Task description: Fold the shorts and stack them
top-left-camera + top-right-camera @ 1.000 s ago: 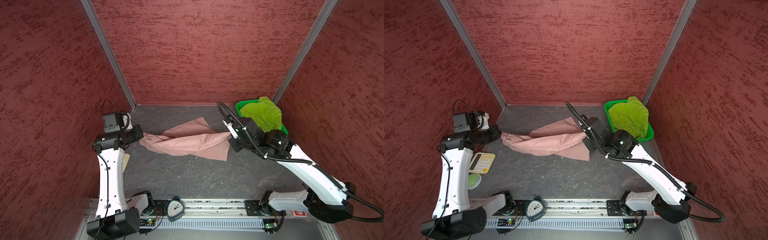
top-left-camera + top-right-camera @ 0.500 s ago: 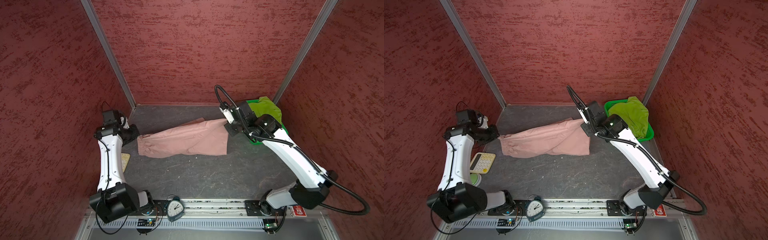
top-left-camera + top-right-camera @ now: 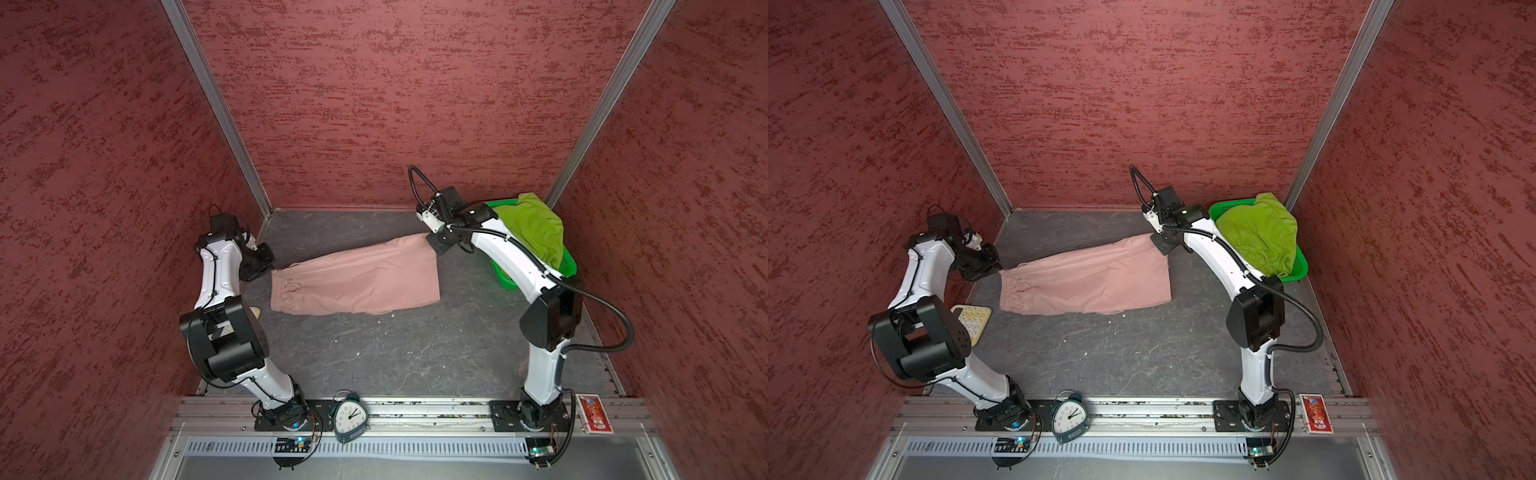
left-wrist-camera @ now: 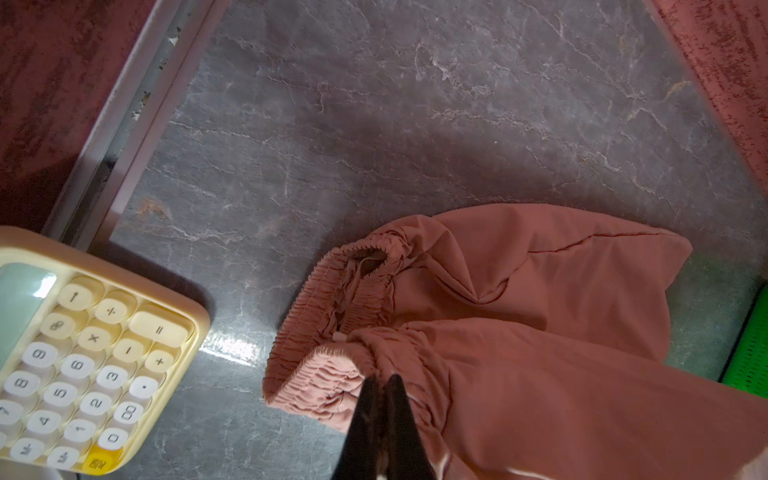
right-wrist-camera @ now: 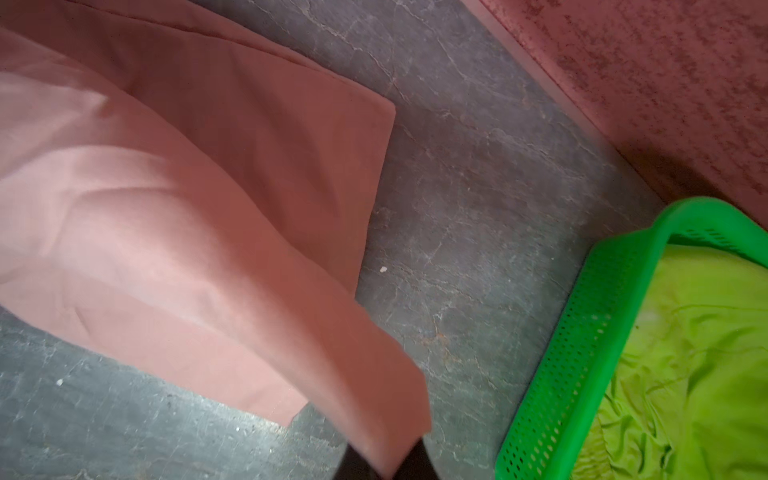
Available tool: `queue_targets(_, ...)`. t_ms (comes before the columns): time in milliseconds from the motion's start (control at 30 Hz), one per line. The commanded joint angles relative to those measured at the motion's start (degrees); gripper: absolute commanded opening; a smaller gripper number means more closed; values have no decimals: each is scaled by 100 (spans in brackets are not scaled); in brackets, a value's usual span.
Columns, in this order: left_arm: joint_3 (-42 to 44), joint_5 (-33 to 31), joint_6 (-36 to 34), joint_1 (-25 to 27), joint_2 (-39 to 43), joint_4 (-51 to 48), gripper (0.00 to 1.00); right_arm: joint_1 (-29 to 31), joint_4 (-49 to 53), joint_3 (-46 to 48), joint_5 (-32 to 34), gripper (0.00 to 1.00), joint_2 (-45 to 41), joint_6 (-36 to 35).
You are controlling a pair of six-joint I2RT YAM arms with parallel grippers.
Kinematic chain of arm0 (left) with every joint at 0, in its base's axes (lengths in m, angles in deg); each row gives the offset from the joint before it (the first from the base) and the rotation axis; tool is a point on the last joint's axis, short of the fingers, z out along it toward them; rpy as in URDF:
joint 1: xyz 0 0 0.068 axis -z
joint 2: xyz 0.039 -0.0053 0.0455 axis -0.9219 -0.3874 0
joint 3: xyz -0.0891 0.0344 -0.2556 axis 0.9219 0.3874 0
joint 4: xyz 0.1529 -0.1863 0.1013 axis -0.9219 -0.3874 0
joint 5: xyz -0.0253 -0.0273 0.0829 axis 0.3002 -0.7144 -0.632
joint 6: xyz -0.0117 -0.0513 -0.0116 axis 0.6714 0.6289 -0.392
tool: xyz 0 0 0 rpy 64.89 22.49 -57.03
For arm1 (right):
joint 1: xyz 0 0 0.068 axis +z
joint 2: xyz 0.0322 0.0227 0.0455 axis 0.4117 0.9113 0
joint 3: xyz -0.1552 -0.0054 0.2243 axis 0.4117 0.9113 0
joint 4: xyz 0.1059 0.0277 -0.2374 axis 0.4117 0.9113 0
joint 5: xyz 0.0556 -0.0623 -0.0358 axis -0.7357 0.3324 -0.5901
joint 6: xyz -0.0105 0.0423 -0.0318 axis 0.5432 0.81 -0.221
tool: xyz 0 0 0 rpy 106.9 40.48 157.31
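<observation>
Pink shorts [image 3: 353,278] stretched btwn extended arms [image 3: 220,266]: left pincer [image 4: 382,380] pinches waistband [image 4: 324,374], right pincer [image 5: 386,461] pinches hem [image 5: 399,374], prob. raised.

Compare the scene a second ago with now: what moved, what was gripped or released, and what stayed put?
The right fingers moved toward the far wall while the left fingers came down as that arm's elbow moved forward; the pink shorts between them went from rumpled to flatter. Both stay shut on the cloth, waistband left, hem corner right; nothing was released. The green shorts, basket, clock and calculator stayed put.
</observation>
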Motion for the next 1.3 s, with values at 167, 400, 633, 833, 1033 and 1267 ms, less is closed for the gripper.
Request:
queue_targets(167,-523,63,321,-191,-728,379,3,-181,-162,-1018,-539,0,1094,-313)
queue_targets(400,-589,-45,546,-128,-1121,871,87,-259,-667,-1728,-946,46,1920,214)
queue_targets(633,-662,-221,693,-151,-836,1216,99,-294,-1398,-750,-1444,71,1201,744)
queue_targets(833,153,128,904,143,50,1576,99,-453,-2695,2497,-1904,83,-336,1799)
queue_targets(1033,1063,502,1004,439,896,1782,99,-461,-3661,4206,-2331,88,-987,2475)
queue_targets(1267,1381,511,998,538,1303,1736,100,-482,-4318,4450,-2674,90,-561,2759)
